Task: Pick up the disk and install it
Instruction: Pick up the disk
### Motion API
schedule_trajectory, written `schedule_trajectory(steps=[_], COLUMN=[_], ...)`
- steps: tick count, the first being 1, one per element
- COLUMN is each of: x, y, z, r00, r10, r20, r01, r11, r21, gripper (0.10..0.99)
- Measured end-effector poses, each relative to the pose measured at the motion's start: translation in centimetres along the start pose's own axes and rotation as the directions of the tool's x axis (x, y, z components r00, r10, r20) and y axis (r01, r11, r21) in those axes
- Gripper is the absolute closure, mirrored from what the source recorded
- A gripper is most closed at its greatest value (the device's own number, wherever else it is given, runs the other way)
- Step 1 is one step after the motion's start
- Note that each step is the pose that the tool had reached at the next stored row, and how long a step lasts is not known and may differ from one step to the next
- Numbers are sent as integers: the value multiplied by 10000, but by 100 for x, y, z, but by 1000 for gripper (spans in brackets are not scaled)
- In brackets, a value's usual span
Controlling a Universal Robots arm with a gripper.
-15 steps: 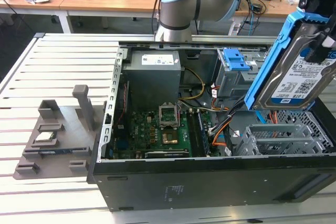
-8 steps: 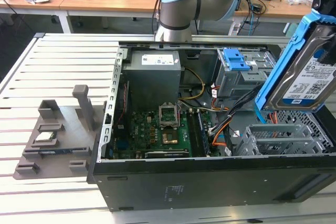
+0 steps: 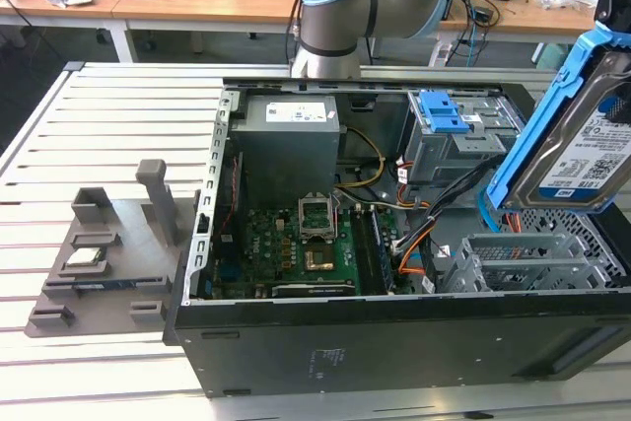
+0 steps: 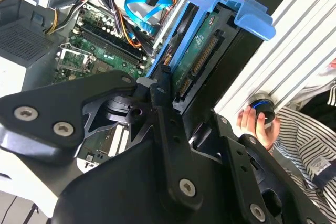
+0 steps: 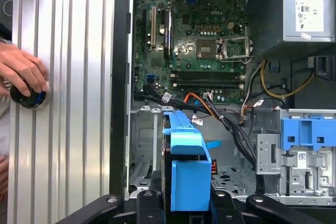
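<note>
Step in hand: transport. The pick-up is done and the install is not.

Gripper [image 5: 185, 200]: clenched on the disk [image 5: 186, 174]. In both wrist views its black fingers [image 5: 149, 203] press on either side of the blue frame.

Disk location: in the exterior view the disk [image 3: 582, 150] hangs at 3 o'clock of the open case [image 3: 325, 342], tilted, label outward, and seated in nothing. The silver bay [image 3: 523, 258] lies under it at 4 o'clock. The cage with the blue latch [image 3: 449, 125] stands at 1 o'clock and the board [image 3: 296, 244] at 7 o'clock.

Judgement: seating calls for the frame squared to the bay's rails, the tilt removed, and a path clear of the cables [image 3: 414, 244] beside the bay, which could snag.

Other: a person's hand [image 5: 23, 72] rests on a black button [image 5: 29, 98] on the slatted table [image 5: 73, 77], outside the case.
</note>
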State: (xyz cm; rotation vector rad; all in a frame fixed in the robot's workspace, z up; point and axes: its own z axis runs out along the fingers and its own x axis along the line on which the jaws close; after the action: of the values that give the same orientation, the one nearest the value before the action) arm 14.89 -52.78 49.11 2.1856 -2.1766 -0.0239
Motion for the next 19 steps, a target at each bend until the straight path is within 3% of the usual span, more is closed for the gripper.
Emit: schedule_trajectory(steps=[6, 14, 19], x=[-2, -4, 46], y=[-34, -69, -74], z=[64, 228, 303], r00=[10000, 10000, 10000], r10=[-1, 1, 6], r20=[0, 2, 0], r01=[1, -1, -6], r11=[10000, 10000, 10000], r21=[-7, -15, -15], gripper=[725, 725, 725])
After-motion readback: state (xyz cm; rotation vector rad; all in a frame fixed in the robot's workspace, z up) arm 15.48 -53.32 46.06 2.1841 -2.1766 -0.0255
